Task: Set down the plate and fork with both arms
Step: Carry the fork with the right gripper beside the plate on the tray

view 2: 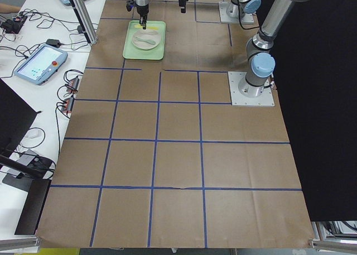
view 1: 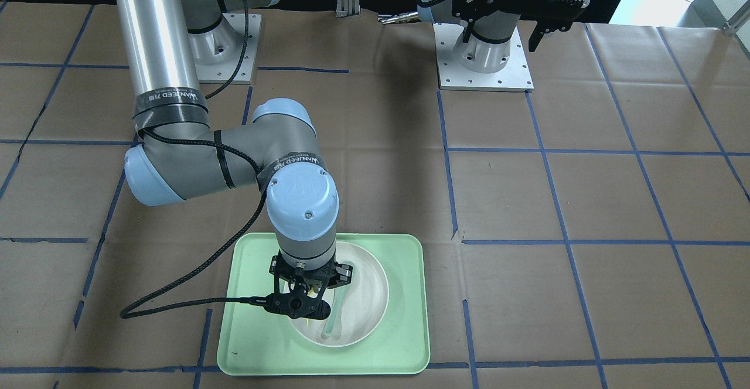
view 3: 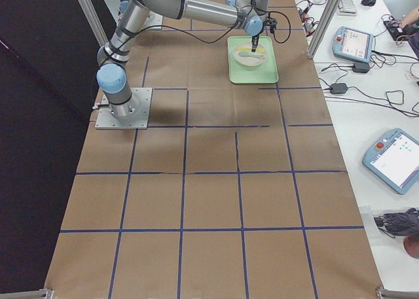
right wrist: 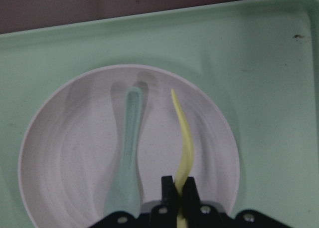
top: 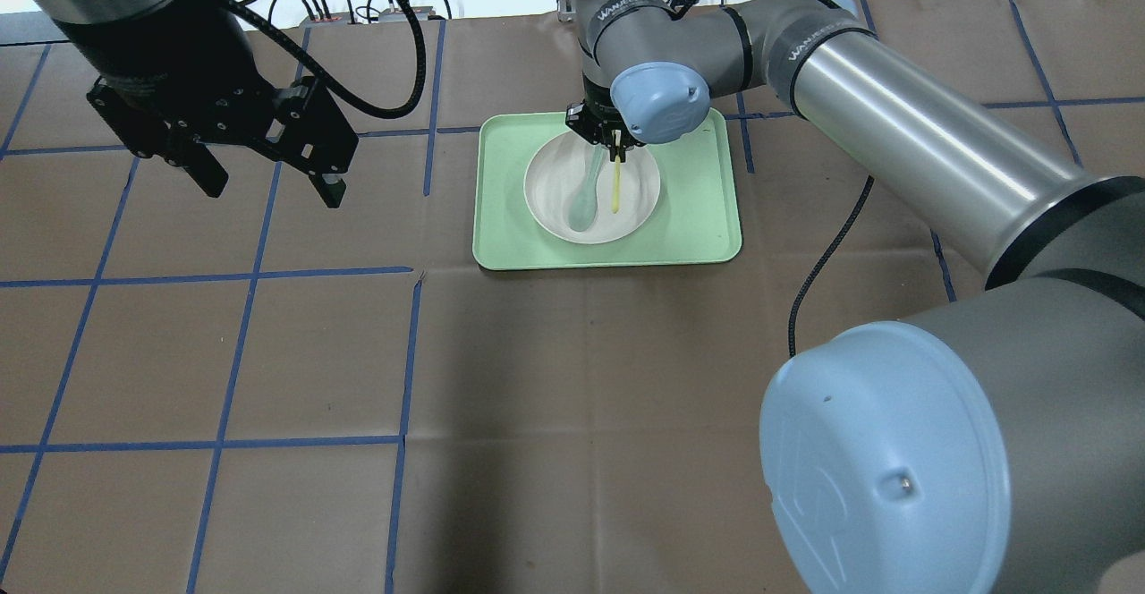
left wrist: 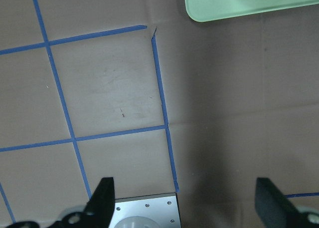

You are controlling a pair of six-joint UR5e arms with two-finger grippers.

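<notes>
Over the plate (right wrist: 65,153), right gripper (right wrist: 178,185) pinches fork (right wrist: 185,138) (spoon (right wrist: 130,138) beside).

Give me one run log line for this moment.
right gripper: shut on fork above plate | spoon: lying in plate | plate: on tray | left gripper: open, empty, away from tray

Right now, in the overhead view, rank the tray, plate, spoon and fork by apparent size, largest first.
1. tray
2. plate
3. spoon and fork: about equally long; the fork's upper end is hidden, so unranked.

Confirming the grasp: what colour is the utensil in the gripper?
Pale yellow fork, clearest in right wrist view.
</notes>
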